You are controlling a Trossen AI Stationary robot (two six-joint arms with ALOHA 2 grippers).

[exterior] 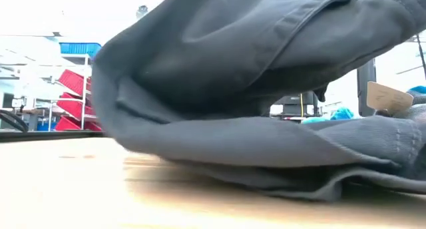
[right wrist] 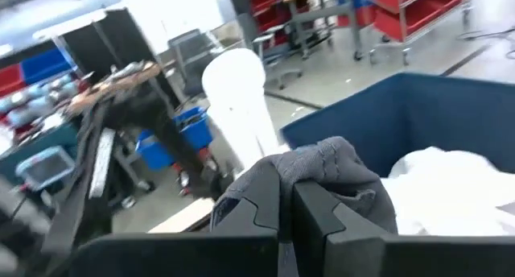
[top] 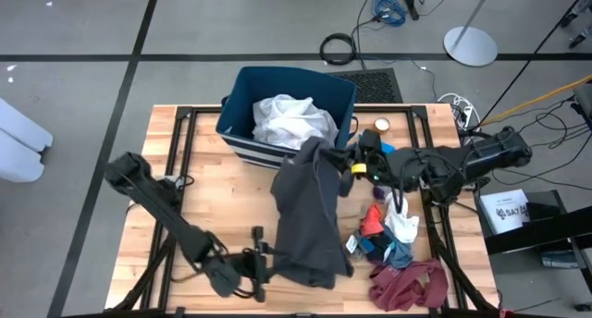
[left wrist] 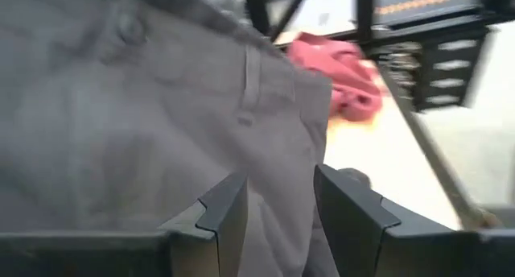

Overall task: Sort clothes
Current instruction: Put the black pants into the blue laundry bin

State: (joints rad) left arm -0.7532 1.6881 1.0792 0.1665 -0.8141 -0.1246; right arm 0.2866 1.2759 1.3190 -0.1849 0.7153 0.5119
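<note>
A dark grey garment [top: 310,216] stretches from beside the dark blue bin [top: 242,96] down to the table's near edge, where its lower part [exterior: 266,169] lies on the wood. My right gripper [top: 347,161] is shut on its upper end next to the bin. My left gripper [top: 262,262] is open at the garment's near end, with grey cloth [left wrist: 273,148] between its fingers. A white garment [top: 291,119] lies in the bin. Red, white, blue and maroon clothes [top: 398,235] lie piled at the right. My right gripper pinches a bunched fold of the dark grey garment's upper end [right wrist: 322,160] between its two shut fingers, coming level from the table's right. That end is lifted clear beside the bin, and the rest slopes down onto the table. I cannot tell whether my left gripper's open fingers touch the cloth between them.
The bin stands at the table's far middle, its wall [right wrist: 451,108] just ahead of my right gripper. A maroon top [top: 407,283] lies at the near right corner and shows in the left wrist view [left wrist: 338,68]. A small round object [top: 382,125] sits right of the bin.
</note>
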